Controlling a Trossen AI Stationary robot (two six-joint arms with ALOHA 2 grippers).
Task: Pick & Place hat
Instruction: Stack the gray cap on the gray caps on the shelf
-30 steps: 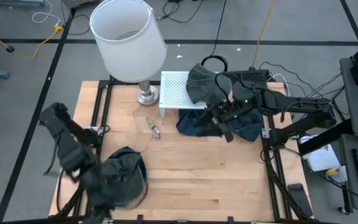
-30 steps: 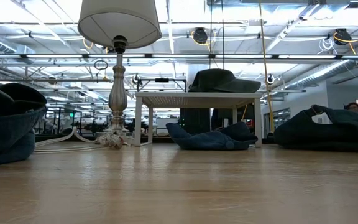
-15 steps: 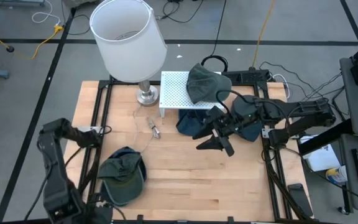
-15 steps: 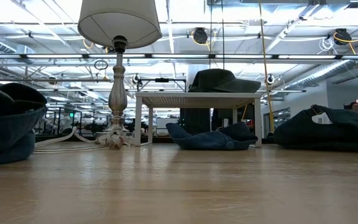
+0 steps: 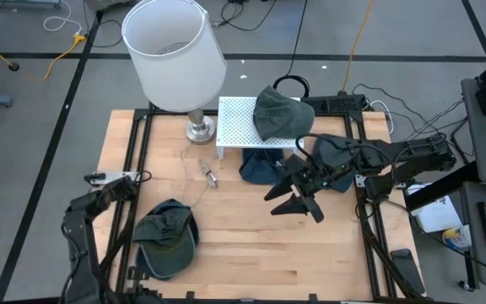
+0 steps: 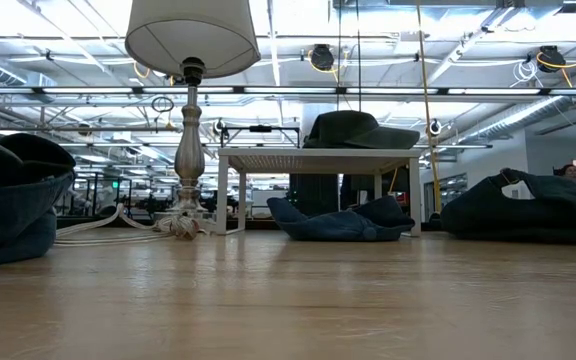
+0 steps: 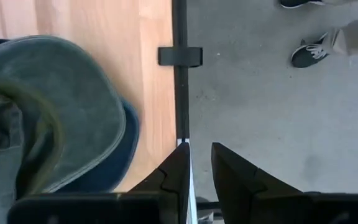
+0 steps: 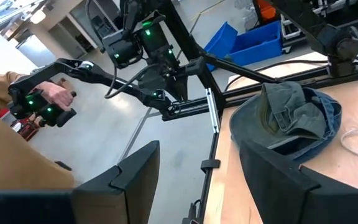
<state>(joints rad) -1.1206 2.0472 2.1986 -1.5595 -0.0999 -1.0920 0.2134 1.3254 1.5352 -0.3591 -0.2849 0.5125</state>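
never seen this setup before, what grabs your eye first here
The big white lamp towers over the table's far left corner. Beside it a green hat sits on a white perforated stand, and another green hat lies near the front left. The right tool hovers open above the middle.

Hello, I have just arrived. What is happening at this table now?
A two-armed robot is working with hats. The right gripper hangs open and empty over the middle of the table. One green hat sits on the white stand, with a blue hat under it. Another hat lies at the front left. The left gripper holds nothing, past the table's edge beside that hat, fingers nearly together.
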